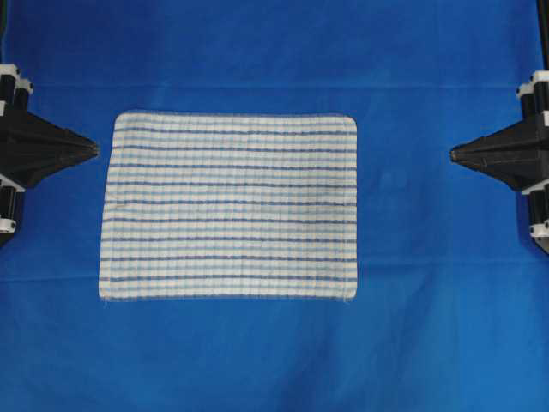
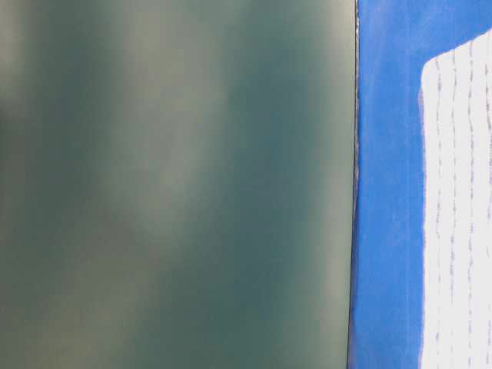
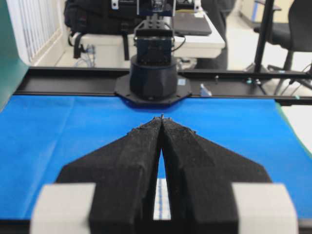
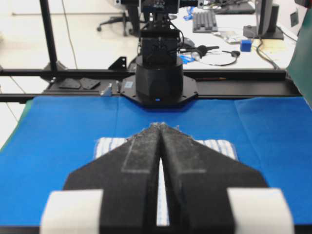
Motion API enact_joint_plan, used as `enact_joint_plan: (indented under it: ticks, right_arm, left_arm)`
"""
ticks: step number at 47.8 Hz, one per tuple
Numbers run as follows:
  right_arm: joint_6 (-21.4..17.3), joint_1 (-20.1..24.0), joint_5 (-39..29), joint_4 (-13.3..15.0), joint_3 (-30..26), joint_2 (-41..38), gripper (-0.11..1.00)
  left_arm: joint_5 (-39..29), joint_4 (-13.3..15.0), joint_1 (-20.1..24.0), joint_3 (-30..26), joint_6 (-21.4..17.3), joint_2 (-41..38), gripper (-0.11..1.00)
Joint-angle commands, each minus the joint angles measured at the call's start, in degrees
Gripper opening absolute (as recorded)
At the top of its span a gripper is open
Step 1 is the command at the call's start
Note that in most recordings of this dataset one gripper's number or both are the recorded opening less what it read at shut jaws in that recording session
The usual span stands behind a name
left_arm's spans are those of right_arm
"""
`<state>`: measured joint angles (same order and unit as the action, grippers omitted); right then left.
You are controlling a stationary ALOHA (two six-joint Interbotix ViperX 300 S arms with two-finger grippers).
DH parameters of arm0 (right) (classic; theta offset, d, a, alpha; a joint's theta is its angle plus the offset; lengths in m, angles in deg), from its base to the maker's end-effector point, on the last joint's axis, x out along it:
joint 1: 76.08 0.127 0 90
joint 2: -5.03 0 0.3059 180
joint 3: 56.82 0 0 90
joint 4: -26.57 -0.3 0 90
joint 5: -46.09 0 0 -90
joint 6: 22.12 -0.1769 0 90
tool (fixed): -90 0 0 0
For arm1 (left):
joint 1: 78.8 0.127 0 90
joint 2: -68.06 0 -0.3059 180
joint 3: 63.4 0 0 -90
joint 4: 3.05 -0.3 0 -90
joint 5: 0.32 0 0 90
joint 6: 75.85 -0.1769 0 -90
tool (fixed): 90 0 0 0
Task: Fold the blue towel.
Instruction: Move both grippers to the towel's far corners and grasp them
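Overhead exterior view: the blue towel [image 1: 229, 207], a white woven rectangle crossed by thin dark-blue and light-blue stripes, is seen spread flat and unfolded on a solid blue table covering [image 1: 429, 343]. It is placed left of the frame's centre, its long sides running from 9 o'clock to 3 o'clock. The left gripper [image 1: 93, 150] is held at 9 o'clock, its tip just beside the towel's left hem without touching it. The right gripper [image 1: 455, 154] is held at 3 o'clock, well apart from the right hem. Both pincers are clenched, tips pressed together, with nothing grasped; this is confirmed in the 2 wrist views, where a sliver of striped cloth is glimpsed beneath each. The table-level view is mostly blocked by a blurred grey-green surface, with the towel's edge shown at 3 o'clock.

The cloth is judged to be light, thin, soft and limp, so it would be expected to droop and drag when lifted. A corner or hem is judged the best hold, ideally 2 corners of 1 short side pinched together, since the flat middle offers nothing to be gripped.
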<state>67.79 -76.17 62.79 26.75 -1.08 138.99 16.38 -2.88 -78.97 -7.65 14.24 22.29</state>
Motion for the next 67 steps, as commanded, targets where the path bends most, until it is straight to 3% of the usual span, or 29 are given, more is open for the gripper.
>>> enact_joint_plan:
  ticks: [1,11,33,35,38,43,45,48,51,67]
  right_arm:
    - [0.0,-0.4,0.3,-0.3,-0.9,-1.2,0.02]
    - [-1.3,-5.2,-4.7,-1.6,-4.0,-7.8,0.02]
    - [-4.1,-15.5,-11.4,-1.6,-11.0,-28.3,0.03]
    - [-4.1,-16.0,-13.0,-1.6,-12.3,-30.8,0.08]
    - [-4.1,-16.6,-14.9,-1.5,-14.0,-33.7,0.25]
    - [-4.0,-17.4,-17.4,-1.4,-16.3,-38.4,0.54]
    - [-4.0,-17.8,-18.0,-1.4,-16.8,-40.2,0.60]
    - [-4.0,-18.2,-18.1,-1.4,-17.6,-42.6,0.59]
    - [-4.0,-18.6,-17.8,-1.4,-18.3,-45.3,0.57]
    - [-4.0,-19.8,-14.3,-1.4,-19.8,-54.5,0.57]
  left_arm:
    - [-3.3,1.6,1.6,-0.3,0.3,-0.7,0.01]
    - [-9.0,1.6,5.9,-0.4,0.4,-0.9,0.01]
    - [-29.4,1.6,17.8,0.4,2.5,-1.5,0.03]
    - [-30.8,1.6,18.7,0.4,2.9,-2.1,0.06]
    - [-32.3,1.6,19.7,0.7,3.7,-4.0,0.16]
    - [-32.6,1.6,19.9,1.1,4.2,-8.0,0.43]
    - [-32.2,1.6,19.9,1.1,4.2,-9.8,0.54]
    - [-30.8,1.6,20.0,1.5,4.2,-12.6,0.70]
    - [-28.7,1.5,20.4,2.0,4.2,-15.5,0.76]
    - [-20.5,1.5,26.9,2.4,3.5,-31.4,0.75]
